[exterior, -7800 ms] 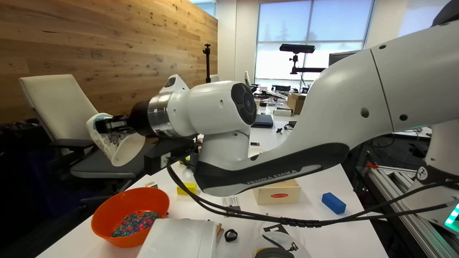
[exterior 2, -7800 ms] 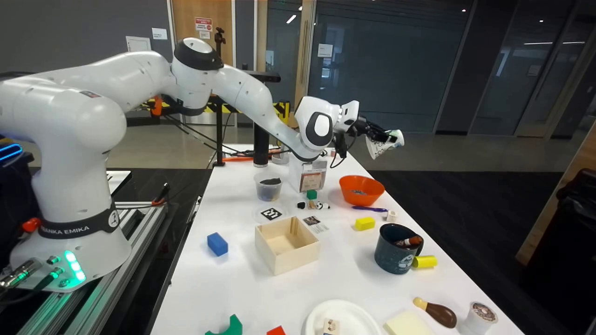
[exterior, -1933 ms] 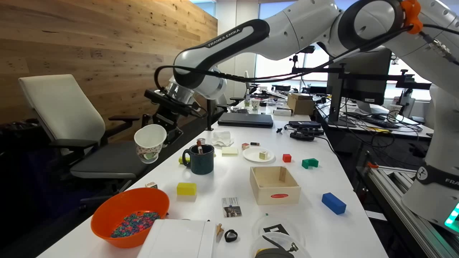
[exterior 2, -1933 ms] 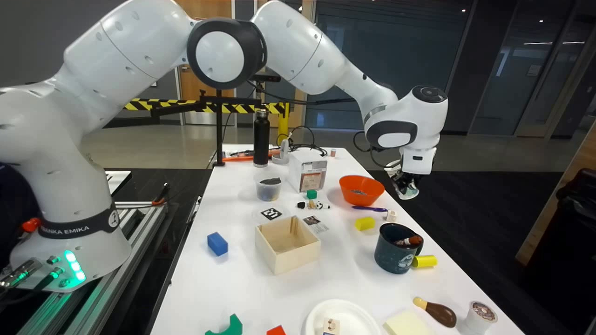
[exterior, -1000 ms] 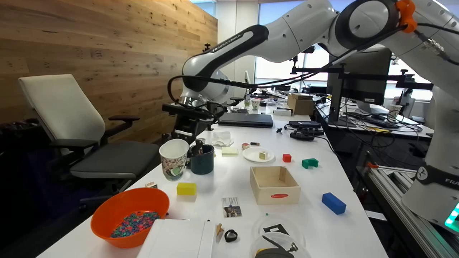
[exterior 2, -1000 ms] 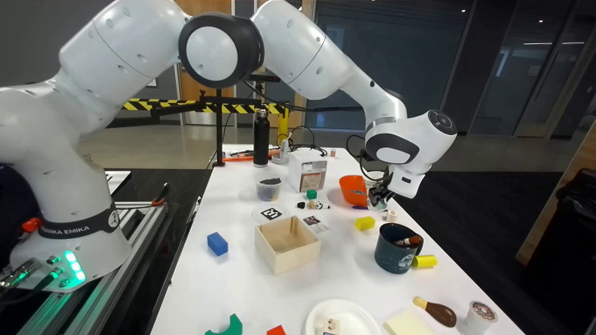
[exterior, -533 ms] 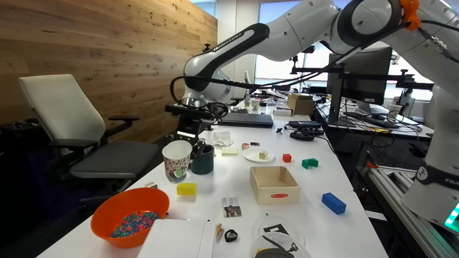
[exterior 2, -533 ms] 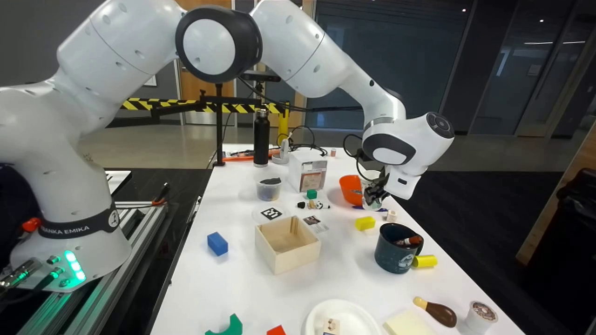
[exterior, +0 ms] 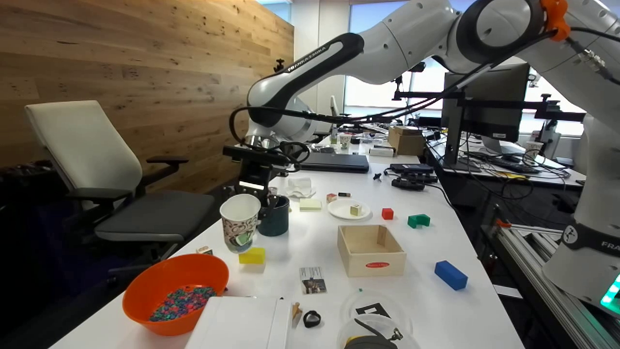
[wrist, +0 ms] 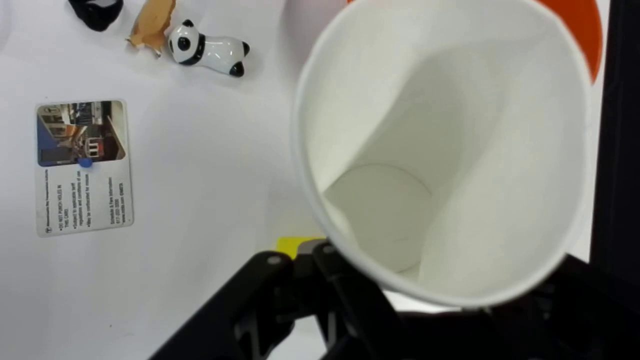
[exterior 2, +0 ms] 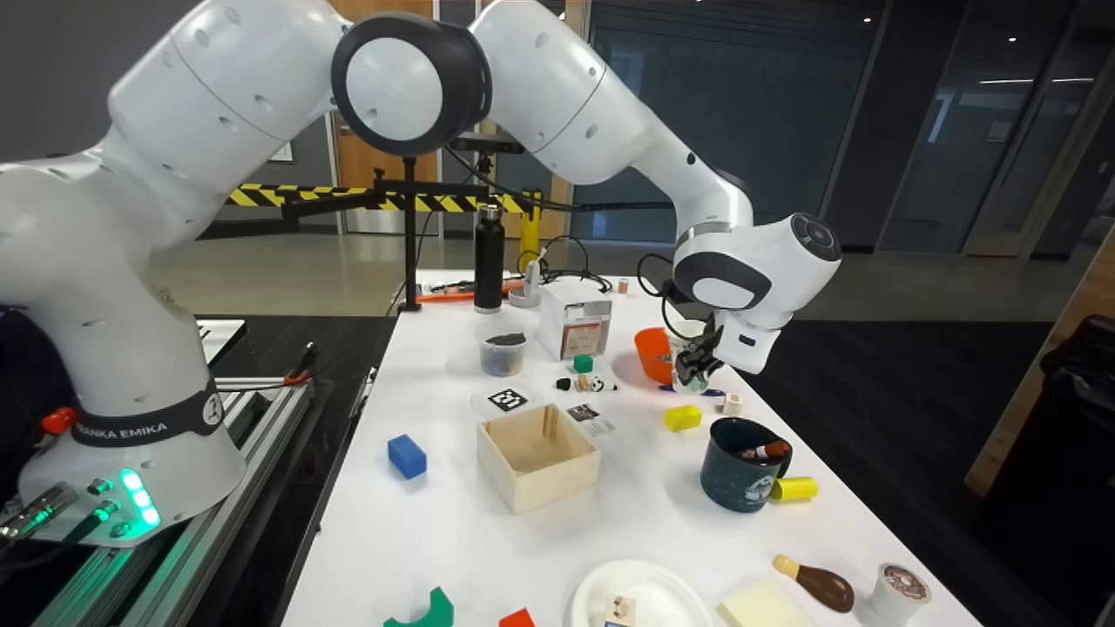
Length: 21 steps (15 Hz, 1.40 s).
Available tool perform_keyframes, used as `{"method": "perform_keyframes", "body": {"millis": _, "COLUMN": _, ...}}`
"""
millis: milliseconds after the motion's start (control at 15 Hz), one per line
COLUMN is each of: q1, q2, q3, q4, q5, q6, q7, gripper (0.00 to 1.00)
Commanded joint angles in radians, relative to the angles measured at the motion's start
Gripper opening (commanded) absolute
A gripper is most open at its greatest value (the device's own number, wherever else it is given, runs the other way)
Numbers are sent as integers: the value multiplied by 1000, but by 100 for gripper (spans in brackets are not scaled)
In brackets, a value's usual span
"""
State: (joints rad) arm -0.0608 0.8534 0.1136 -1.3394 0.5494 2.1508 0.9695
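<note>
Paper cup (exterior: 240, 225) gripped, not yet released

The gripper (exterior 2: 696, 358) holds this one cup mouth-up, jaws part-way closed on its sides; the grasp looks complete, though whether its bottom touches the table (exterior: 436, 317) cannot be told. Around the gripper: one orange bowl (exterior: 167, 271) beyond the cup, one yellow block (exterior 2: 682, 418) near, one dark mug (exterior 2: 732, 479) behind, one card (wrist: 84, 167) and one wooden box (exterior 2: 557, 481) farther off

Paper cup (exterior: 240, 223): dark swirls and a green patch printed on white outside, plain white inside down to the base. Mouth up, leaning slightly. Clamped in the tool (exterior: 249, 211), hanging clear above the bench (exterior: 310, 237), near one long edge.
</note>
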Motion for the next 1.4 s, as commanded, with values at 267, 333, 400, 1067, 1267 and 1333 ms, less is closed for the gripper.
{"method": "perform_keyframes", "body": {"millis": 267, "q1": 29, "q2": -55, "q3": -7, "q4": -137, "q5": 23, "q6": 68, "q7": -60, "gripper": 20}}
{"method": "perform_keyframes", "body": {"millis": 333, "q1": 30, "q2": -60, "q3": -5, "q4": -153, "q5": 25, "q6": 76, "q7": -68, "gripper": 20}}
{"method": "perform_keyframes", "body": {"millis": 400, "q1": 32, "q2": -64, "q3": -6, "q4": -168, "q5": 24, "q6": 85, "q7": -73, "gripper": 20}}
{"method": "perform_keyframes", "body": {"millis": 1067, "q1": 24, "q2": -130, "q3": 12, "q4": -339, "q5": 58, "q6": 98, "q7": -161, "gripper": 20}}
{"method": "perform_keyframes", "body": {"millis": 1267, "q1": 19, "q2": -144, "q3": 16, "q4": -388, "q5": 90, "q6": 94, "q7": -187, "gripper": 20}}
{"method": "perform_keyframes", "body": {"millis": 1333, "q1": 18, "q2": -150, "q3": 15, "q4": -400, "q5": 106, "q6": 91, "q7": -197, "gripper": 20}}
